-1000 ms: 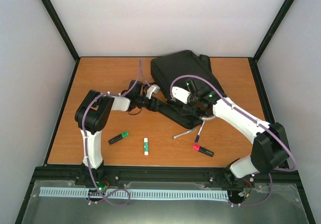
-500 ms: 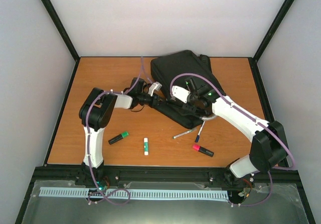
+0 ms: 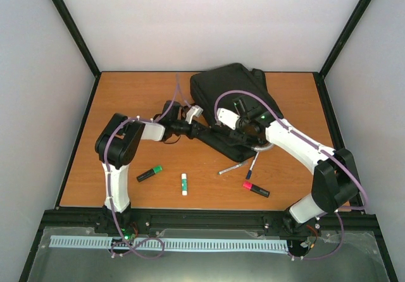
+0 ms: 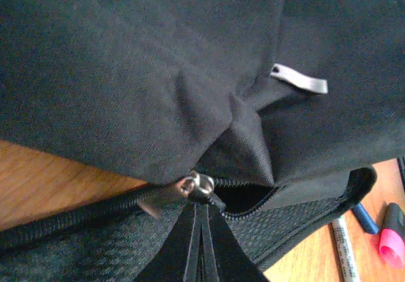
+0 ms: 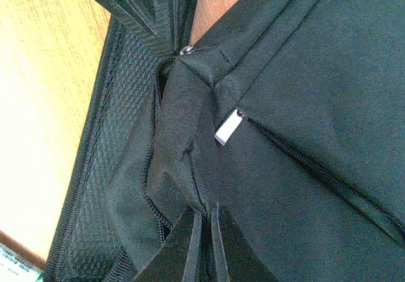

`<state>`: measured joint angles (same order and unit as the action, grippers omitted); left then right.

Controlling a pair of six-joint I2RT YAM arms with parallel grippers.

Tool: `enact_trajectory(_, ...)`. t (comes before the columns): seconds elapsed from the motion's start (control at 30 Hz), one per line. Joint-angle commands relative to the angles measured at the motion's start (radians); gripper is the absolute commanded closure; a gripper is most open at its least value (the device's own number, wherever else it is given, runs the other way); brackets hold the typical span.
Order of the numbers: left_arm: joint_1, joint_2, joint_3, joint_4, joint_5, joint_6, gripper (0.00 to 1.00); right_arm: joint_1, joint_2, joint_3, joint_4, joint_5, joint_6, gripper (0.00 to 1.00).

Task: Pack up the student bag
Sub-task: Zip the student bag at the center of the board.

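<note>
The student bag (image 3: pixel 231 92), a large black backpack, lies at the table's back middle with its near edge lifted toward both arms. My left gripper (image 4: pixel 201 211) is shut right at the metal zip slider (image 4: pixel 197 186), where the zip gapes a little to the right. In the top view the left gripper (image 3: pixel 205 130) sits at the bag's near left edge. My right gripper (image 5: pixel 204 214) is shut on a fold of the bag's black fabric (image 5: pixel 183 143), below a silver zip pull (image 5: pixel 229 127). From above, the right gripper (image 3: pixel 229 127) is close beside the left one.
On the wooden table (image 3: pixel 126 98) in front of the bag lie a green highlighter (image 3: pixel 149 173), a white glue stick (image 3: pixel 184 184), a silver pen (image 3: pixel 231 167), a blue pen (image 3: pixel 252 166) and a pink highlighter (image 3: pixel 255 189). Black frame posts stand at the back corners.
My left gripper has closed from open to shut at the zip slider, after edging in toward the bag. The right gripper has kept its hold on the fabric.
</note>
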<state>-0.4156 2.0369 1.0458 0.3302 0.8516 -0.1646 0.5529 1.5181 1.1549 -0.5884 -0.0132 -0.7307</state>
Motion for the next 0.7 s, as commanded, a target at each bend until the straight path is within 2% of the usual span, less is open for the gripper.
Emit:
enact_trajectory(0.0, -0.009, -0.033, -0.017, 0.039, -0.049, 0.001, 0.95, -0.013, 0.015, 0.034, 0.021, 0.016, 0.023, 0.97)
enact_trajectory(0.07, -0.009, -0.035, -0.024, 0.040, -0.079, 0.009, 0.82, -0.013, 0.013, 0.041, 0.016, 0.015, 0.025, 0.97)
enact_trajectory(0.17, -0.009, -0.024, -0.012, 0.028, -0.115, 0.027, 0.57, -0.013, 0.000, 0.055, -0.006, 0.003, 0.023, 0.97)
enact_trajectory(0.3, -0.008, 0.024, 0.026, 0.034, -0.078, 0.028, 0.41, -0.013, -0.032, 0.062, -0.018, -0.012, 0.020, 0.97)
enact_trajectory(0.37, -0.009, 0.051, 0.049, 0.046, -0.030, 0.020, 0.37, -0.013, -0.032, 0.071, -0.028, -0.013, 0.023, 0.97)
enact_trajectory(0.47, -0.013, 0.065, 0.061, 0.071, 0.027, 0.014, 0.37, -0.013, -0.023, 0.078, -0.033, -0.009, 0.023, 0.97)
enact_trajectory(0.67, -0.030, 0.059, 0.068, 0.086, 0.078, 0.017, 0.48, -0.013, 0.002, 0.087, -0.030, -0.011, 0.029, 0.97)
